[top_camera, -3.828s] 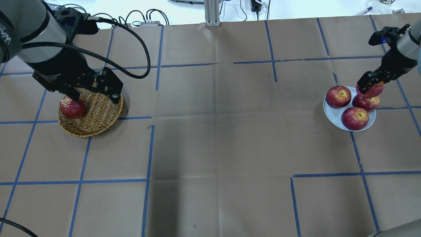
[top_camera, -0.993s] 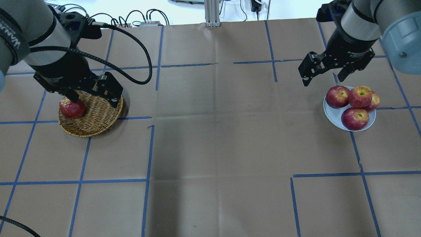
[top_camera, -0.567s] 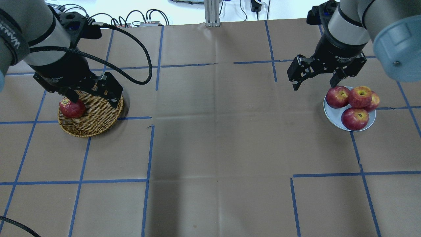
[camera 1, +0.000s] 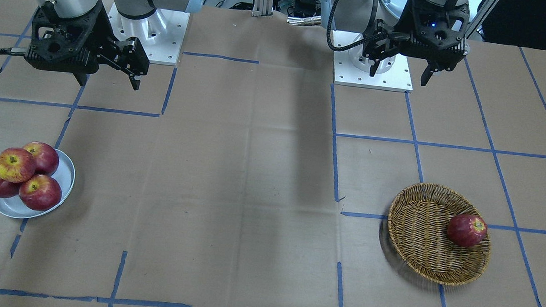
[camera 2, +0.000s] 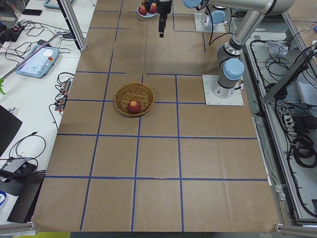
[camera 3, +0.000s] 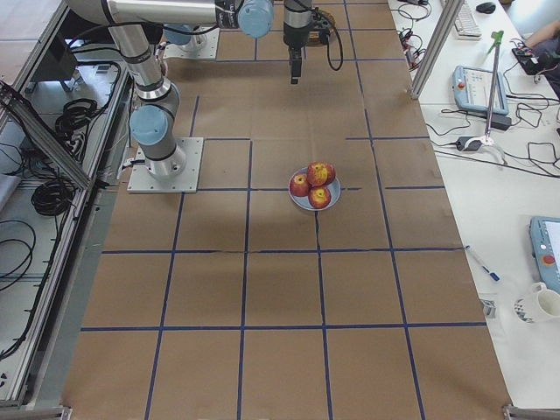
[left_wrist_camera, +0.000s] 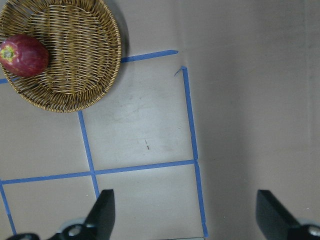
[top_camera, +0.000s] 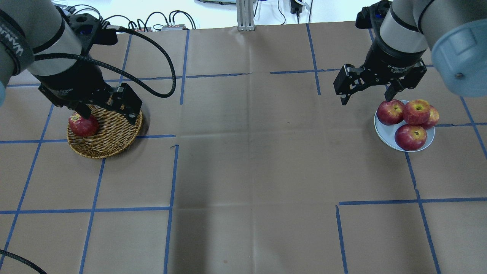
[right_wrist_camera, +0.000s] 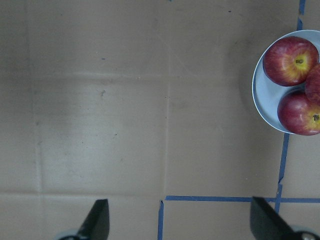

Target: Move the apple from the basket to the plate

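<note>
Brown paper table (top_camera: 247, 152), blue tape grid (top_camera: 129, 209), left gripper (camera 1: 399, 74) and right gripper (camera 1: 109, 80) wide, empty

Pretty obviously a robotics lab: two robot arms (camera 3: 149, 118) bolted to white base plates (camera 1: 393, 80) on a table wrapped in brown paper (top_camera: 247, 152) gridded with blue tape (top_camera: 129, 209). Teach pendants (camera 3: 477, 87), aluminium framing (top_camera: 245, 15) and loose cables (camera 3: 51, 191) line the sides.

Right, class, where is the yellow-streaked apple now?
The apple lies on the plate at the front-facing view's left, the robot's right, propped on three dark red apples.
</note>
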